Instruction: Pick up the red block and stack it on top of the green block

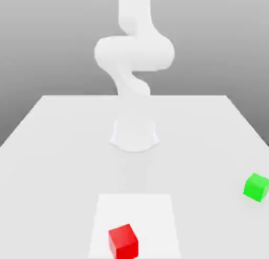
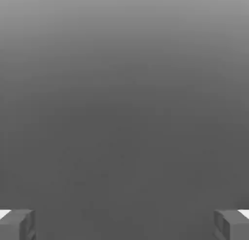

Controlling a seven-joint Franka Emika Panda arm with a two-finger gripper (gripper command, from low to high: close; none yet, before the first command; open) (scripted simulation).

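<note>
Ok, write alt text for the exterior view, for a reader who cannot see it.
A white robot arm rises from the far middle of a pale table. The red block sits near the front edge on a lighter square patch. The green block sits apart at the exterior view's right edge.

Red block, green block, white table, all plain.

Bright, even, diffuse light washes the white table almost shadowless; the arm looks overexposed and soft-edged. The hand view is a dim, smooth grey gradient.
</note>
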